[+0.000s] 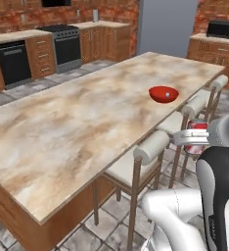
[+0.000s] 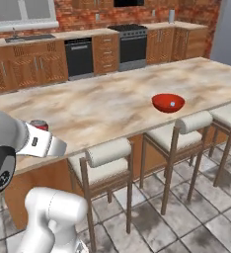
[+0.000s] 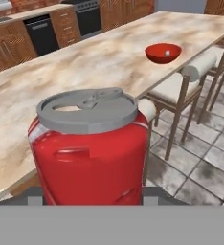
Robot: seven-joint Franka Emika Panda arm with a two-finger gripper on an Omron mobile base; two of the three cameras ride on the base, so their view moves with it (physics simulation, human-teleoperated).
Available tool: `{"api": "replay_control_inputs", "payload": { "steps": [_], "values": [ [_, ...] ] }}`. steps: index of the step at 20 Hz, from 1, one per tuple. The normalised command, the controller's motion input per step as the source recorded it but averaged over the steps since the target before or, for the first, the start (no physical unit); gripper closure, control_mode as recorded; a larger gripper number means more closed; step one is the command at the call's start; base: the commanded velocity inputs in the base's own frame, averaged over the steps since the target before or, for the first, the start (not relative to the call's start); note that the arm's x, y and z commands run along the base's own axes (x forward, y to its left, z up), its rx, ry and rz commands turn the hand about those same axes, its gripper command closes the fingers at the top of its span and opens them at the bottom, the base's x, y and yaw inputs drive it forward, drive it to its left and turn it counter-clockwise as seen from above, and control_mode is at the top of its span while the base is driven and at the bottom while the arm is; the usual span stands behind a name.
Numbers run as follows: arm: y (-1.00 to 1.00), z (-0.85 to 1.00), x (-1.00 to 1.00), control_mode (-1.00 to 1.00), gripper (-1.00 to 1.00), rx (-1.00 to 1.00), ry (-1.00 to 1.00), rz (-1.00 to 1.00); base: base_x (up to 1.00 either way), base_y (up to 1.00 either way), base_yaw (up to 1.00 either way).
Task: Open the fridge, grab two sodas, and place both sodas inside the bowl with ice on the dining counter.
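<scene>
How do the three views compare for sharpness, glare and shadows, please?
Hand view: the soda can looms large and fairly crisp, with a soft sheen on its red side. Left base view: flat, even light; the small pale spot in the bowl is ice. Right base view: soft throughout, and the stools cast no clear shadows.

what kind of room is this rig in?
A home kitchen, rendered. A black stove and a dishwasher sit in wood cabinets along a brick wall, and a long marbled dining counter with cushioned stools runs in front.
</scene>
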Motion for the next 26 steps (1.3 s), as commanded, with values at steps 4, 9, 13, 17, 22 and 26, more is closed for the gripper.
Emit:
{"api": "replay_control_inputs", "payload": {
  "steps": [4,9,13,17,22,26],
  "values": [
    [0.00,0.00,0.00,1.00,1.00,0.00,0.00,0.00,0.23,-0.93,0.30],
    [0.00,0.00,0.00,1.00,1.00,0.00,0.00,0.00,0.26,-0.88,0.33],
    [0.00,0.00,0.00,1.00,1.00,0.00,0.00,0.00,0.33,-0.82,0.35],
    [0.00,0.00,0.00,1.00,1.00,0.00,0.00,0.00,0.31,-0.82,0.35],
    [0.00,0.00,0.00,1.00,1.00,0.00,0.00,0.00,0.30,-0.78,0.36],
    [0.00,0.00,0.00,1.00,1.00,0.00,0.00,0.00,0.30,-0.72,0.38]
  ]
}}
